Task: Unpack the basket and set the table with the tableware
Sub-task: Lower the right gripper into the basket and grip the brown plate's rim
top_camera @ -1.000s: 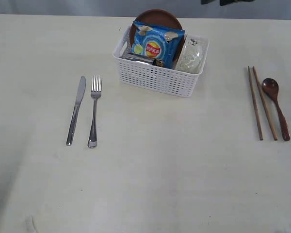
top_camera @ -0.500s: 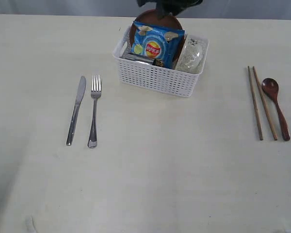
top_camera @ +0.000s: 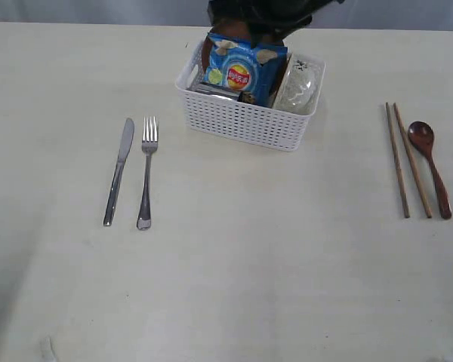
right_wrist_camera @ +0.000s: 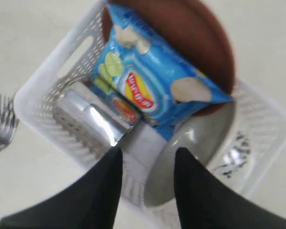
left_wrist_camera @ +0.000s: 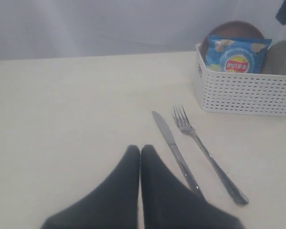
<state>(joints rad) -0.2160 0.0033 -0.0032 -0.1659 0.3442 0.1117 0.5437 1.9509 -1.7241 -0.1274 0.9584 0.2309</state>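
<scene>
The white lattice basket (top_camera: 245, 121) stands at the back middle of the table (top_camera: 234, 256). It holds the brown plate (right_wrist_camera: 181, 28), a blue chip packet (top_camera: 241, 69), the cream bowl (top_camera: 297, 84) and the steel cup (right_wrist_camera: 88, 117). My right gripper (right_wrist_camera: 148, 153) moves partly open above the basket, over the bowl's rim (right_wrist_camera: 195, 138), and it shows as a dark shape (top_camera: 260, 13) at the basket's far side. On the left lie the knife (top_camera: 118, 170) and fork (top_camera: 146, 170). Chopsticks (top_camera: 404, 160) and the wooden spoon (top_camera: 429, 164) lie on the right. My left gripper (left_wrist_camera: 140, 150) is shut and empty above the table.
The chip packet (right_wrist_camera: 152, 81) leans over the plate and covers part of the cup and bowl. A grey backdrop (left_wrist_camera: 109, 24) runs behind the table's far edge.
My right arm has come down from the top edge until it is over the back of the basket. The tableware on the table has not moved.
</scene>
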